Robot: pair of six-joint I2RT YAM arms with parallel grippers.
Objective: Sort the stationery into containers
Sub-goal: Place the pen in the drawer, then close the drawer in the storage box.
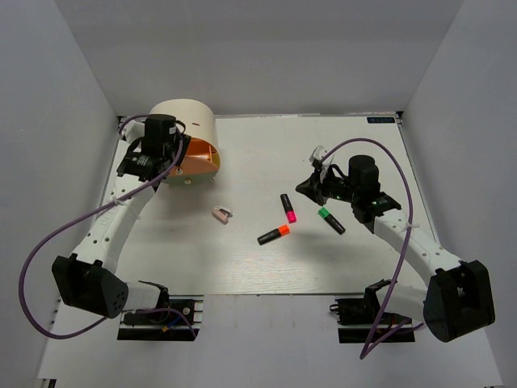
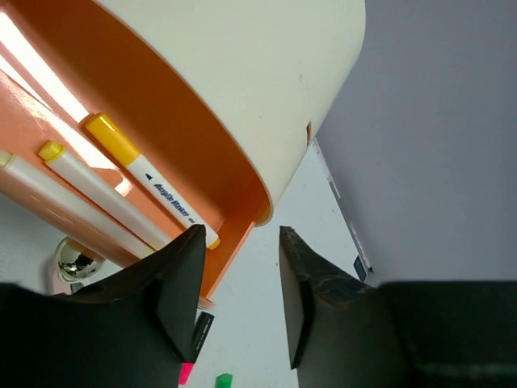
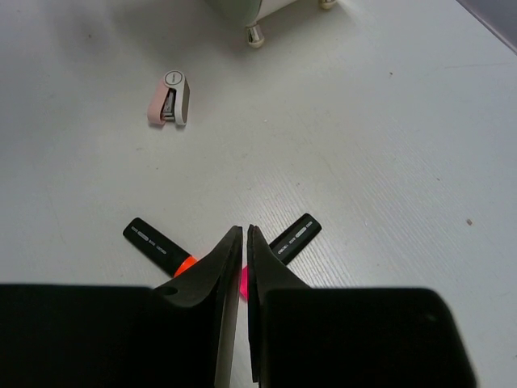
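The organiser (image 2: 242, 73) runs off the left wrist view's top and left edges. 2 of the 3 pale sticks (image 2: 97, 190) inside it lose their lower ends behind a finger (image 2: 182, 291) of the left gripper (image 2: 241, 234).

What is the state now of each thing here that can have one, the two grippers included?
Organiser: standing, orange compartment open.
Yellow-capped pens: lying inside the organiser.
Pink marker: capped, flat on the table.
Orange marker: capped, flat on the table.
Green marker: capped, flat on the table.
Clip: lying on the table, untouched.
Left gripper: open, empty, at the organiser.
Right gripper: nearly shut, empty, above the markers.
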